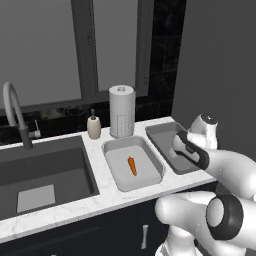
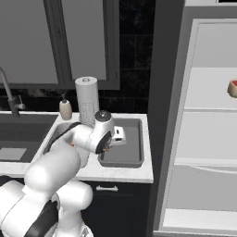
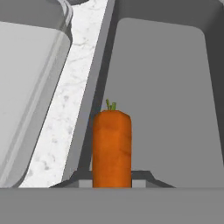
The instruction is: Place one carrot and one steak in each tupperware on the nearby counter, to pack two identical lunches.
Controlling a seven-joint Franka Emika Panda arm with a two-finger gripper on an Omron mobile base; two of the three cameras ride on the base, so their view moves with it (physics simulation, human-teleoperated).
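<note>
Gripper: the gripper (image 3: pixel 112 179) is closed on a carrot and holds it above the darker tray; in the hand view the two finger tips sit at both sides of the carrot's lower end.
Held carrot: the held carrot (image 3: pixel 112 146) is orange with a small green stem on its far end; it points along the gripper, over the left part of the darker tray, near that tray's left rim.
Darker tray: the darker tray (image 2: pixel 134 159) lies on the right part of the counter, just beside the lighter tray, with a thin strip of stone between them; no food is seen lying in the part that shows.
Lighter tray: the lighter tray (image 1: pixel 150 184) lies left of the darker one, between it and the sink.
Second carrot: a second carrot (image 1: pixel 132 165) lies flat in the middle of the lighter tray.
Counter: the counter (image 1: pixel 75 207) is white marbled stone over dark cabinets.
Steak: a steak (image 2: pixel 233 88) lies on a shelf far to the right, well apart from both trays.
Sink: the sink (image 1: pixel 45 172) is at the left, dark and deep.
Behind the trays: a paper towel roll (image 1: pixel 122 111) and a soap bottle (image 1: pixel 93 125) stand upright near the wall.
</note>
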